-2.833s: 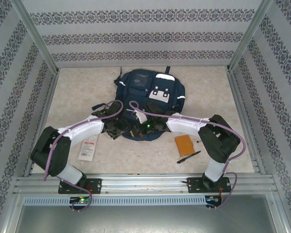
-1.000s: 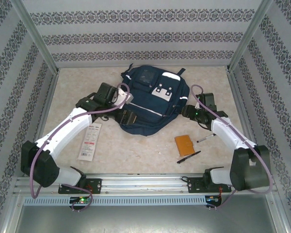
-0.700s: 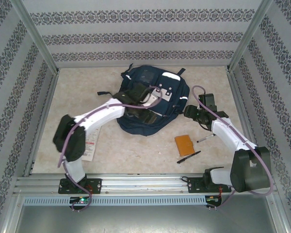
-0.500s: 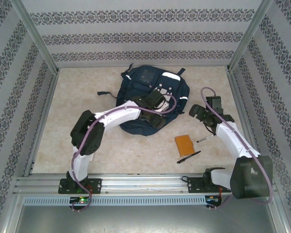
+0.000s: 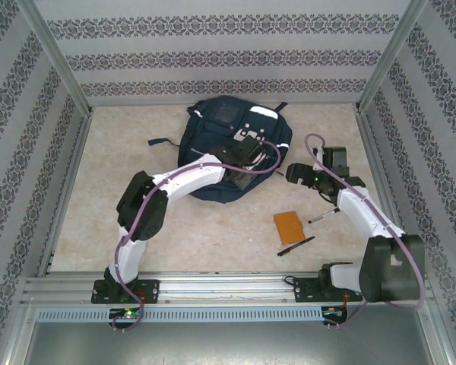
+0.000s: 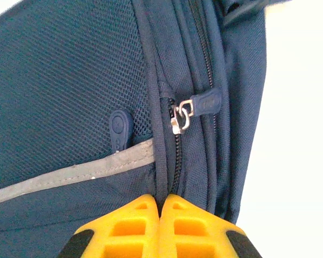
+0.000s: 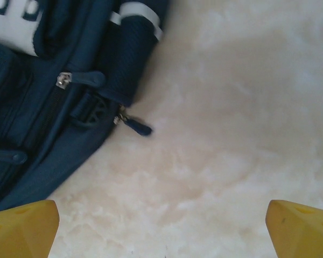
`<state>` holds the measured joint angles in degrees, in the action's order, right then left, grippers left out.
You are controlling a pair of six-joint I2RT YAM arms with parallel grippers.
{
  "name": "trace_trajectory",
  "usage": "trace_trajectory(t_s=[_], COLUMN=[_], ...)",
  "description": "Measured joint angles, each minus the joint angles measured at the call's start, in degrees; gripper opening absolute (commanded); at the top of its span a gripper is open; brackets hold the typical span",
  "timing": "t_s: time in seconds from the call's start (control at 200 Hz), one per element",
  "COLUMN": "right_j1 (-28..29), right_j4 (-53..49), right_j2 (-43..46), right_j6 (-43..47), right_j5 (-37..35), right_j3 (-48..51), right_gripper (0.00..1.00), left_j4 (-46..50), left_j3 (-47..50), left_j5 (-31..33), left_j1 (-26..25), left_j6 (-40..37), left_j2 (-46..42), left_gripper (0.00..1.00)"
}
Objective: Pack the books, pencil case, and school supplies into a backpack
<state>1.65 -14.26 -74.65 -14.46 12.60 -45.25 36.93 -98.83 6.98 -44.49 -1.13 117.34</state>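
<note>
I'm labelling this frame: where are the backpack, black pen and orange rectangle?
Large navy-blue fabric backpack (image 5: 205, 137), top external view, its upper left panel.
Slim black pen (image 5: 296, 245), top external view, mid-barrel.
Small flat orange rectangle (image 5: 289, 226), top external view, centre of its face.

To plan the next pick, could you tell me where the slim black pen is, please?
In the overhead view, the slim black pen lies right of centre on the beige table, just below the flat orange rectangle.

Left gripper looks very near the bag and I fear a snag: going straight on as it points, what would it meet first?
The backpack: the shut left gripper aims at the zipper seam, just short of the metal zipper pull. It may already touch the fabric; depth is unclear.
</note>
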Motion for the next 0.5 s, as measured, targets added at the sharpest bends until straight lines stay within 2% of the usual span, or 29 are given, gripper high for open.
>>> trace_trajectory(t_s=[0.16, 0.25, 0.365, 0.5], right_j1=[0.0, 0.0, 0.0, 0.0], right_j4=[1.0, 0.2, -6.3, -14.6], right_j2=[-9.0, -14.2, -21.5, -27.1], right_j6=[12.5, 24.0, 40.1, 52.7], right_j5=[7.9, 13.6, 22.8, 29.9], right_j3=[-8.1, -12.3, -19.5, -26.6], right_gripper=[0.97, 0.84, 0.80, 0.73], left_j4=[0.0, 0.1, 0.2, 1.7], left_j3=[2.7, 3.5, 4.4, 4.7], left_j5=[-3.3, -5.7, -8.6, -11.4], left_j1=[0.8, 1.1, 1.2, 2.0], left_j6=[-2.0, -3.5, -5.2, -6.2], left_j2=[-8.9, -12.5, -14.3, -13.8], left_gripper=[0.00, 0.00, 0.00, 0.00])
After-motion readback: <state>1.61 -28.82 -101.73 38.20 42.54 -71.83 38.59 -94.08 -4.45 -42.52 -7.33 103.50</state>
